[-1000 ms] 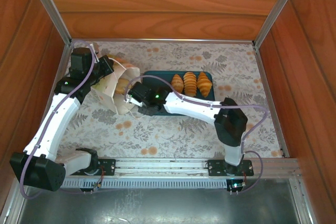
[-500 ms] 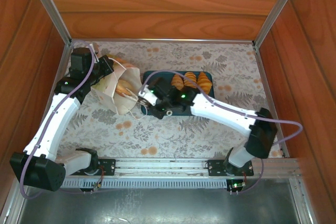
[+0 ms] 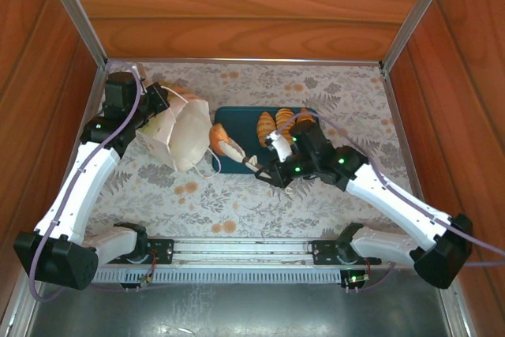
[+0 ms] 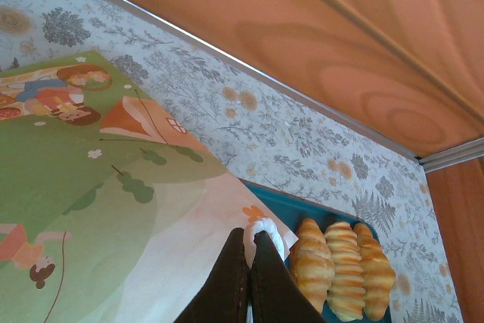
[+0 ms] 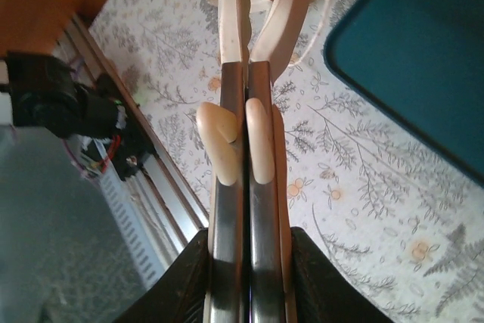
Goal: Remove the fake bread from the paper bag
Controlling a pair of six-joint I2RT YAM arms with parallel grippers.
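Extraction was under way. The right gripper [image 3: 267, 166], its jaws narrowed and clamped on cream tongs [image 5: 229, 13], held a golden bun [image 3: 220, 137] in the tong tips at the left edge of the teal tray [image 3: 237, 116], clear of the paper bag [image 3: 180, 136]. The next move probably called for carrying the bun over the tray beside the three croissants [image 3: 285, 122] and releasing it. The left gripper [image 4: 248, 243], fingers pressed together, pinched the bag's handle left of the tray.
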